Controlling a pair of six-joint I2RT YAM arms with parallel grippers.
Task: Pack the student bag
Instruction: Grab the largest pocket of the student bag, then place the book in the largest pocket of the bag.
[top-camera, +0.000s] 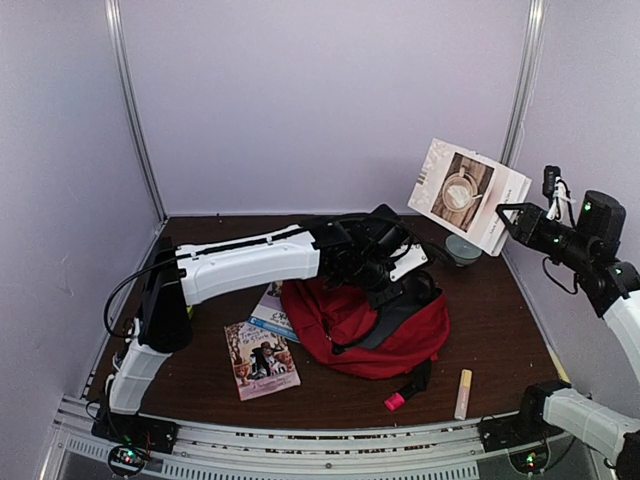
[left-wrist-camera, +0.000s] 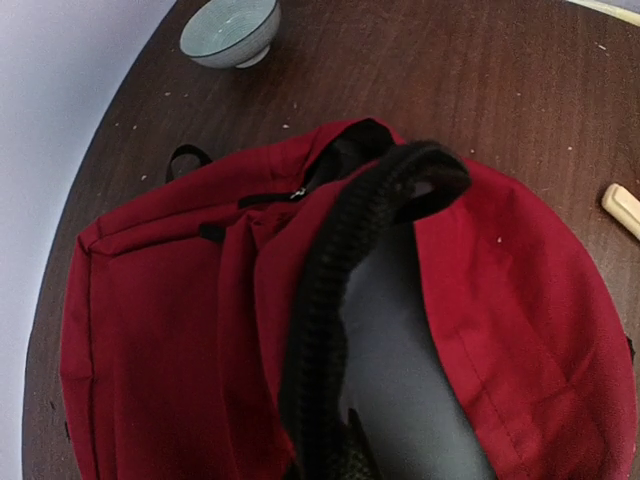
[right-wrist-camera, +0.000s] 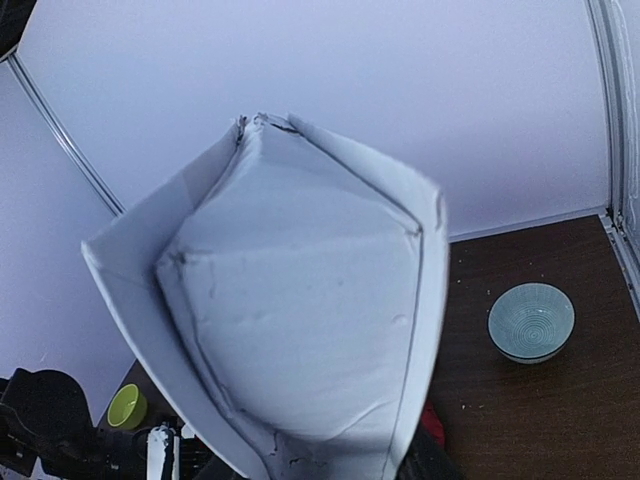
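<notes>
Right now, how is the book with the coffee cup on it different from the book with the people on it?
The coffee-cup book is up in the air, pinched by the right gripper; the people book lies flat on the table. The coffee-cup book is tilted with a mostly white cover; the people book's cover is pinkish brown. Both are outside the red student bag.

White splayed book up close; ribbed pale bowl on dark table

light: bright, even, cool | shadows: soft beside student bag | focus: near book soft | edges: bowed
</notes>
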